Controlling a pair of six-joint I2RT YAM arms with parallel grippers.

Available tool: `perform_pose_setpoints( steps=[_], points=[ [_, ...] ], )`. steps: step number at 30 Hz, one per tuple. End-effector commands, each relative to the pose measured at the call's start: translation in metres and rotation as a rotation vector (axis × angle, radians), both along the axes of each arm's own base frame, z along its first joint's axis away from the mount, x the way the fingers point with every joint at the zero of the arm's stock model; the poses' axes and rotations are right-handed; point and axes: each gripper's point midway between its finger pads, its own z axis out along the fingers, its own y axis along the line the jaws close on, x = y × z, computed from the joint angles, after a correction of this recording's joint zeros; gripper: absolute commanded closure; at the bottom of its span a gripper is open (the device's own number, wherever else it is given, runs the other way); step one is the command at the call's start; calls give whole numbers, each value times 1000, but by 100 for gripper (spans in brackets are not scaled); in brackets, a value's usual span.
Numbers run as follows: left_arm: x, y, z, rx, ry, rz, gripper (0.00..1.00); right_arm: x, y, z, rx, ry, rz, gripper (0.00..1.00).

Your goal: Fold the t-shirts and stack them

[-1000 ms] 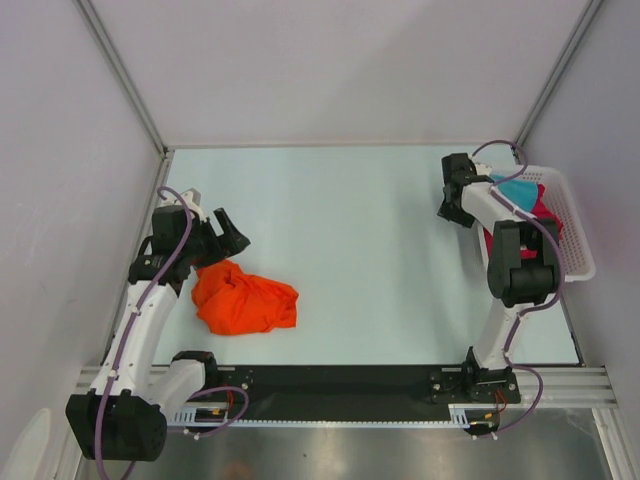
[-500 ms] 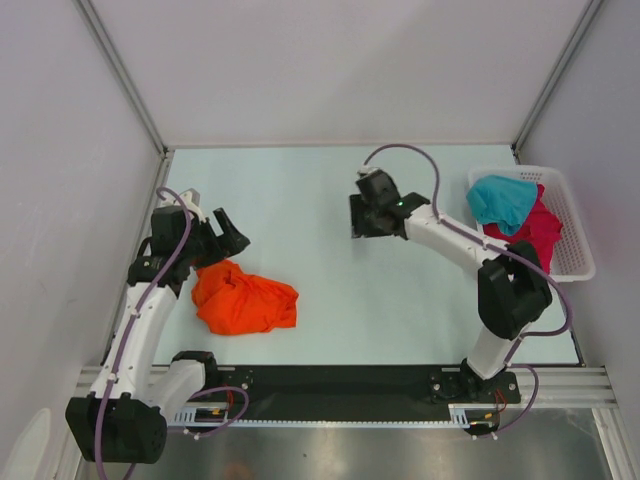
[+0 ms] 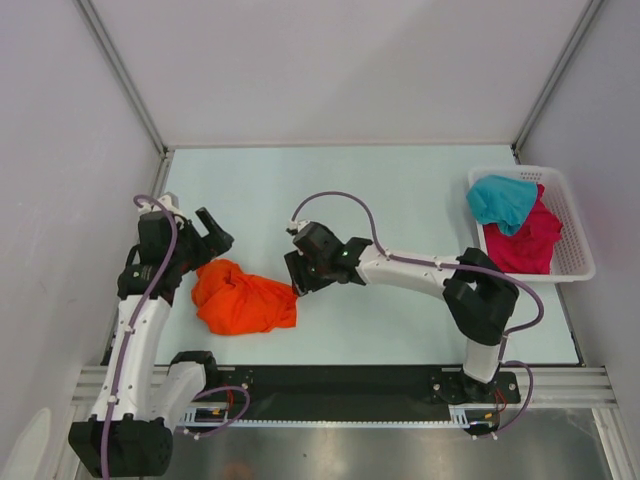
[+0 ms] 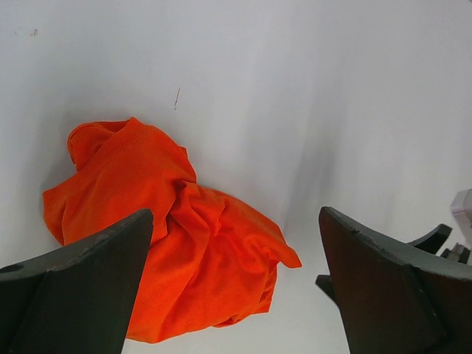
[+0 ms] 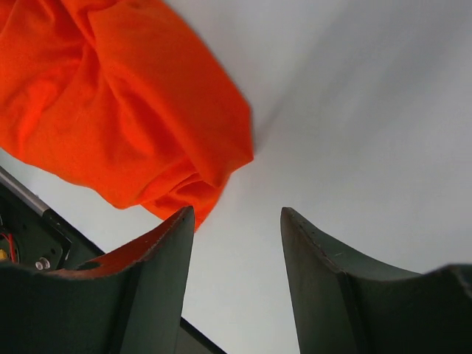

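We see the orange shirt (image 3: 243,297) lying crumpled on the table (image 3: 400,190), toward its near left corner. The left tool (image 3: 216,231) hangs just behind the shirt's far left edge, its jaws spread wide with nothing between them (its wrist view looks down on the cloth between the two fingers, apart from both as far as we can tell). The right arm reaches across the table, and the right tool (image 3: 294,277) sits at the shirt's right edge, jaws partly apart and empty. In its wrist view one finger is just beside a fold of orange cloth, and we cannot tell whether it touches. The teal shirt (image 3: 502,200) and the pink shirt (image 3: 528,248) lie bunched in the basket (image 3: 578,240) at the far right, with the teal one toward the back.
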Motion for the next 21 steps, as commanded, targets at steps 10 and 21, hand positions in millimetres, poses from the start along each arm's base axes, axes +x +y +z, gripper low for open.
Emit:
perform_pose_setpoints(
  steps=[10, 21],
  points=[
    [7, -3, 3, -42, -1, 13, 1, -25, 60, -16, 72, 49, 86, 45],
    [6, -7, -6, -34, 9, -36, 0, 35, 40, -42, 4, 30, 25, 100]
  ],
)
